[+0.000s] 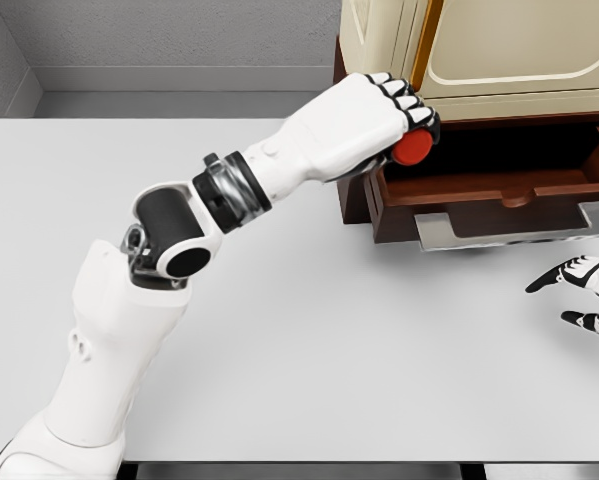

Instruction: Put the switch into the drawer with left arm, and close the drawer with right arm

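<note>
1. From my seat most of the switch [413,148] is buried: only a red rounded bit pokes out under the left robot hand [384,115], whose fingers are curled tight around it.
2. The cabinet [499,50] is cut off by the top and right edges, so I only see its cream lower part and an orange strip down the front.
3. The drawer [499,195] is pulled open, dark brown wood with a grey handle [524,230] on the front. The inside is deep in shadow, so I can't tell what's in there.
4. The held switch sits right at the drawer's left back corner, above the rim, not inside.
5. The right robot hand [584,295] is clipped by the right edge, low over the white surface [329,350], fingers loosely spread, holding nothing.
</note>
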Controlling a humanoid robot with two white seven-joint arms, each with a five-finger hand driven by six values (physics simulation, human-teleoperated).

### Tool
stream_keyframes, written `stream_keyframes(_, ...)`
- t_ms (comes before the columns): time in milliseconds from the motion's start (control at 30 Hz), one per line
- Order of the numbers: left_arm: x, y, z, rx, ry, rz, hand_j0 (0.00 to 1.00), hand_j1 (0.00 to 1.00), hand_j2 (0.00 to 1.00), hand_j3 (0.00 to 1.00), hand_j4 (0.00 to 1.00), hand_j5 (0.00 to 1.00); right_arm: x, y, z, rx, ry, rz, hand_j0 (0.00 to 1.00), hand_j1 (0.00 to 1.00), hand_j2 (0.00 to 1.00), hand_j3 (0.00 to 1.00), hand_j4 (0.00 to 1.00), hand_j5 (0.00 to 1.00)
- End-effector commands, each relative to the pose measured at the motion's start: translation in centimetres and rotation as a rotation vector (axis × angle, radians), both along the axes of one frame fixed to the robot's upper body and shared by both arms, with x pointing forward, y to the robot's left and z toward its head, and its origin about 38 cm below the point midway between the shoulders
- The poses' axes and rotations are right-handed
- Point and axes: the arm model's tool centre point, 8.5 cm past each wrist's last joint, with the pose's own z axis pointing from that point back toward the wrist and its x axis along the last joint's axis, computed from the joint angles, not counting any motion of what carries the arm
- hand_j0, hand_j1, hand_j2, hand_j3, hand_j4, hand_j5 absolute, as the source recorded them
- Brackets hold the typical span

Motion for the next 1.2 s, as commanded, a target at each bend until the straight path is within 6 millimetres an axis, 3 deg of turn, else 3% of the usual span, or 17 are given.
stream_keyframes(0, 0.0, -0.6, -0.3, 0.000, 0.027, 0.014, 0.40, 0.40, 0.40, 0.40, 0.40, 0.40, 0.1, -0.1, 0.1, 0.004, 0.000, -0.003, 0.67, 0.67, 0.67, 0.67, 0.67, 0.67)
stream_keyframes(300, -0.3, -2.9, 1.3, 0.027, -0.009, -0.026, 0.40, 0.40, 0.40, 0.40, 0.40, 0.40, 0.0, -0.1, 0.1, 0.000, 0.002, -0.002, 0.67, 0.67, 0.67, 0.67, 0.67, 0.67)
stream_keyframes(867, 2.2, -2.7, 1.0, 0.037, 0.051, 0.047, 0.41, 0.41, 0.41, 0.41, 0.41, 0.41, 0.1, -0.2, 0.5, -0.019, 0.012, 0.011, 0.67, 0.67, 0.67, 0.67, 0.67, 0.67)
stream_keyframes(967, 1.8, -3.0, 0.9, 0.042, 0.049, 0.035, 0.50, 0.50, 0.50, 0.50, 0.50, 0.50, 0.2, -0.2, 0.7, -0.027, 0.013, 0.015, 0.67, 0.67, 0.67, 0.67, 0.67, 0.67)
stream_keyframes(1000, 1.8, -3.1, 0.8, 0.045, 0.049, 0.032, 0.67, 0.67, 0.67, 0.67, 0.67, 0.67, 0.2, -0.2, 0.7, -0.030, 0.013, 0.016, 0.67, 0.67, 0.67, 0.67, 0.67, 0.67)
stream_keyframes(1067, 1.6, -3.2, 0.9, 0.044, 0.046, 0.027, 0.85, 0.85, 0.85, 0.85, 0.85, 0.85, 0.2, -0.3, 0.8, -0.032, 0.013, 0.017, 0.67, 0.67, 0.67, 0.67, 0.67, 0.67)
stream_keyframes(1167, 1.6, -3.2, 1.0, 0.045, 0.044, 0.029, 0.87, 0.87, 0.87, 0.87, 0.87, 0.87, 0.4, -0.4, 1.2, -0.040, 0.015, 0.022, 0.67, 0.67, 0.67, 0.67, 0.67, 0.67)
